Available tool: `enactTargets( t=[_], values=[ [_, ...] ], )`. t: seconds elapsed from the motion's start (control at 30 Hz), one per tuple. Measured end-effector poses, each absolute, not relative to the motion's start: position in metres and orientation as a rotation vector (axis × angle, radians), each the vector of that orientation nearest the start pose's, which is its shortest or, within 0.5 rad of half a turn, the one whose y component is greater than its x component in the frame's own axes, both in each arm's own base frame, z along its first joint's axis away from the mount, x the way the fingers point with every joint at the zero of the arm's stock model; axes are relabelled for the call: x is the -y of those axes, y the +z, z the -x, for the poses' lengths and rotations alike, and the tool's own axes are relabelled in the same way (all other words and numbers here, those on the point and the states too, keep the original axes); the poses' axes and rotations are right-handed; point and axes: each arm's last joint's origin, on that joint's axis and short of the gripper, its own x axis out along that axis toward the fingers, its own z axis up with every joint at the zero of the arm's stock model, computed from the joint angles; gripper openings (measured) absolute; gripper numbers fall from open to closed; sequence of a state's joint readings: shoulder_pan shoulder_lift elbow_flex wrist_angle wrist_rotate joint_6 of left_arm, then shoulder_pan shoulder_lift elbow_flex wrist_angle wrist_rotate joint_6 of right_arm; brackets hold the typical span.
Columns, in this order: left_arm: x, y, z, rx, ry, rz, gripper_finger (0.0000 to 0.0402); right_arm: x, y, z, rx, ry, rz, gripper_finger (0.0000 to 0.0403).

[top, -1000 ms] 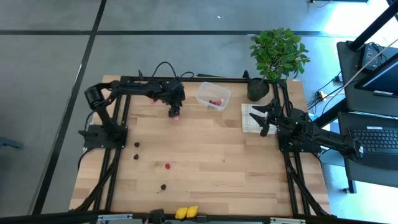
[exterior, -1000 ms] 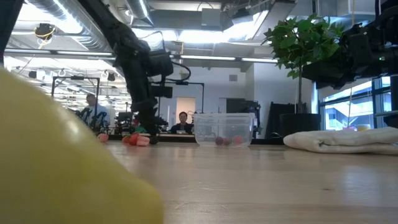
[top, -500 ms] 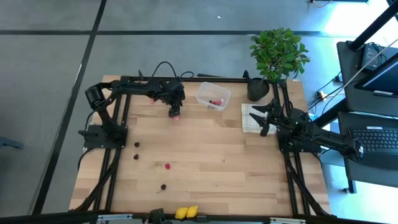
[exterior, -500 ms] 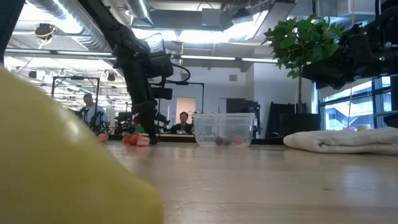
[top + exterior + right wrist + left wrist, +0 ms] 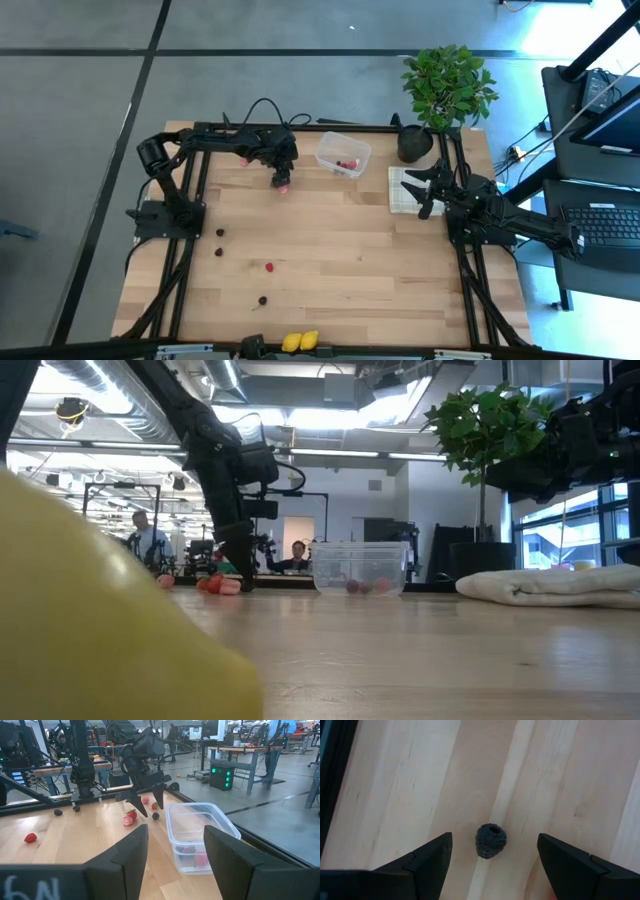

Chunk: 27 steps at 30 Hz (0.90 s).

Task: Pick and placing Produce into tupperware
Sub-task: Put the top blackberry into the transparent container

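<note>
Here, the left gripper point(image 5: 490, 857) hovers, jaws spread, over a dark berry point(image 5: 490, 840) — light, soft, best pinched gently across its sides; right gripper point(image 5: 172, 855) waits parted.

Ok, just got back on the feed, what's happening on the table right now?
The left gripper hangs open over a dark berry on the wooden table, near the tupperware, which already holds a few red pieces. Nothing is gripped. More berries lie scattered across the table and two lemons sit at the front edge. The right gripper waits open over the checked cloth.
</note>
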<state>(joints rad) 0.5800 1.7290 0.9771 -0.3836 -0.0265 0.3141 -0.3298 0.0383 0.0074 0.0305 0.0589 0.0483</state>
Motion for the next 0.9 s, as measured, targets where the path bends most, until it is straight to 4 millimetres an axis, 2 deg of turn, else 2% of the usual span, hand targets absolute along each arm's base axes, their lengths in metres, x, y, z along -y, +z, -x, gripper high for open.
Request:
enactTargets(
  t=[0.13,0.4,0.6,0.9],
  values=[
    [-0.178,0.152,-0.269,-1.173,0.358,0.041,0.0286,0.034,0.166,-0.094,0.009,-0.389,-0.048,0.0195],
    [-0.181,0.131,-0.273,-1.221,0.356,0.083,0.0286,0.034,0.166,-0.094,0.010,-0.388,-0.051,0.0195],
    [-0.183,0.132,-0.274,-1.204,0.368,0.077,0.0284,0.034,0.166,-0.094,0.010,-0.388,-0.050,0.0195],
    [-0.181,0.130,-0.271,-1.235,0.355,0.095,0.0232,0.034,0.166,-0.094,0.009,-0.388,-0.048,0.0195]
  ],
)
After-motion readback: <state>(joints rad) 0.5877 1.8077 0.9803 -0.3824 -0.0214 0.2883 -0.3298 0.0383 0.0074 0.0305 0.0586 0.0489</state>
